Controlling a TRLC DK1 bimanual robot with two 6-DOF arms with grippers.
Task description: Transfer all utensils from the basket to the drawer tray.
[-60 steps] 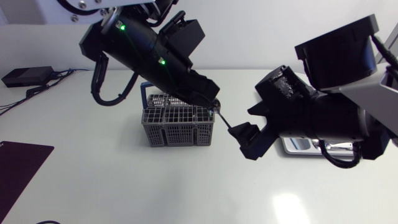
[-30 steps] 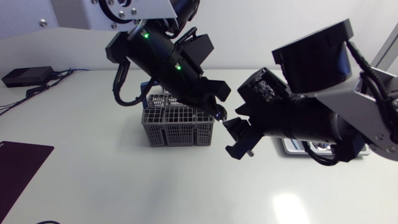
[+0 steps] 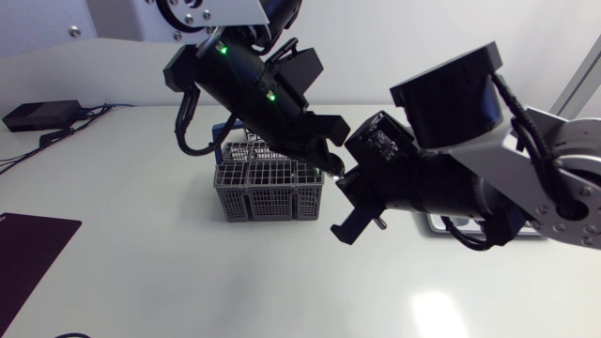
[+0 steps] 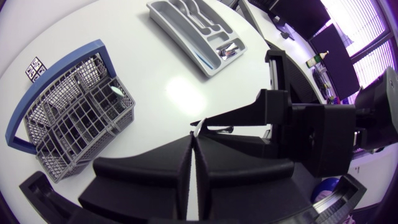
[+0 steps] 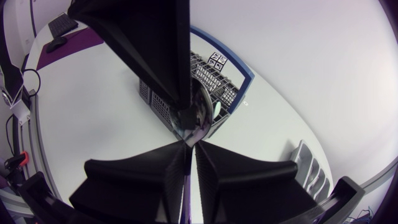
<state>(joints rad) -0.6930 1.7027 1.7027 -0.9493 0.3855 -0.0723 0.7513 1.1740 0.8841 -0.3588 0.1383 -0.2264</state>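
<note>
Head view showed the left gripper [image 4: 193, 138] and right gripper [image 5: 189, 144] meeting tip to tip just right of the basket [image 3: 268, 192]. Both looked clamped on one spoon [image 5: 198, 118].

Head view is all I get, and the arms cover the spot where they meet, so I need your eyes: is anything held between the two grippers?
Observer: Yes. The right wrist view shows a shiny metal utensil at the tips of the right gripper, which appears closed on it.
Operator: Does the left gripper have it too?
Observer: In the left wrist view the left gripper is closed to a thin slit, and a pale sliver of the utensil shows at its tips.
Operator: The right arm hides the tray from me. Is anything in it?
Observer: The left wrist view shows most of the drawer tray. One end compartment holds metal pieces.
</note>
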